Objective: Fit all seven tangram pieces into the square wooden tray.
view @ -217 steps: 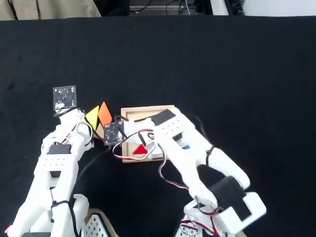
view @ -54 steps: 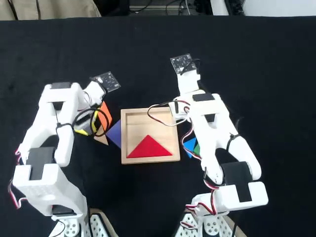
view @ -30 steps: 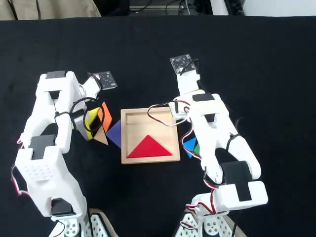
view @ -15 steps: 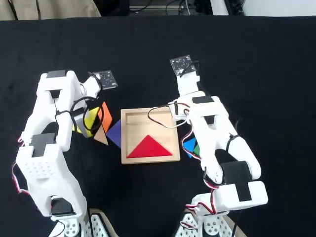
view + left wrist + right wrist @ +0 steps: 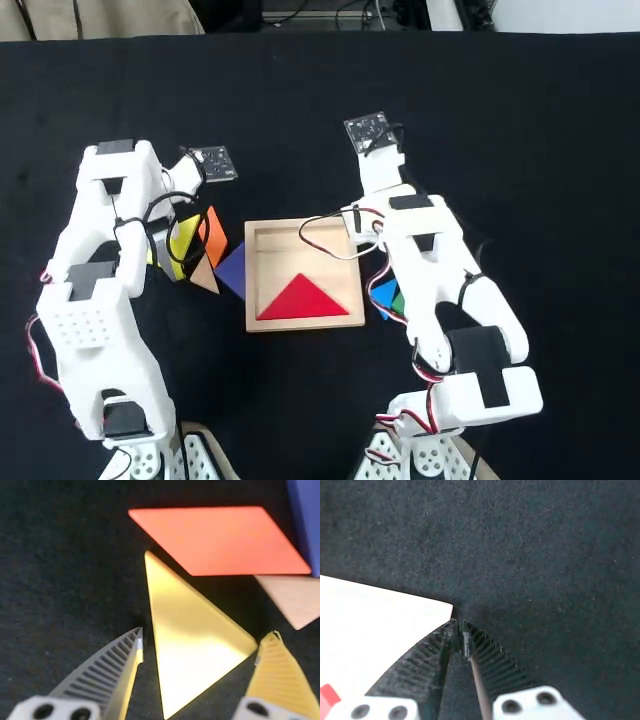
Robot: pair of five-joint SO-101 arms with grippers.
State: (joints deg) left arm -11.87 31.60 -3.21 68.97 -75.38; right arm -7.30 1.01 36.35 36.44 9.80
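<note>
- My left gripper (image 5: 204, 639) is spread wide and low over the table (image 5: 520, 150). One finger (image 5: 117, 672) sits on each side of the yellow triangle (image 5: 190, 650), and nothing is clamped.
- One fingertip is at a corner of that triangle. The other is just beside its long edge, with a thin strip of black cloth between them.
- The yellow triangle lies flat on the cloth. Its far point is almost touching the orange piece (image 5: 225, 540).
- The orange piece is a flat parallelogram, and the blue piece (image 5: 307, 520) is against its far end.
- A tan triangle (image 5: 295, 600) lies just beside the yellow one, under the edge of the orange piece.
- From above, these four pieces are bunched just left of the tray (image 5: 285, 255), all outside it. My left gripper (image 5: 170, 250) is at the yellow triangle (image 5: 183, 240).
- My right gripper (image 5: 460, 630) has its fingers pressed together on nothing. The tips are on the cloth, right at a corner of the tray (image 5: 380, 625).
- From above, that is the tray's far right corner.
- The red triangle (image 5: 300, 297) lies flat in the tray against its near side.
- A second blue piece (image 5: 381, 290) and a green piece (image 5: 397, 299) lie just right of the tray, partly under my right arm.
</note>
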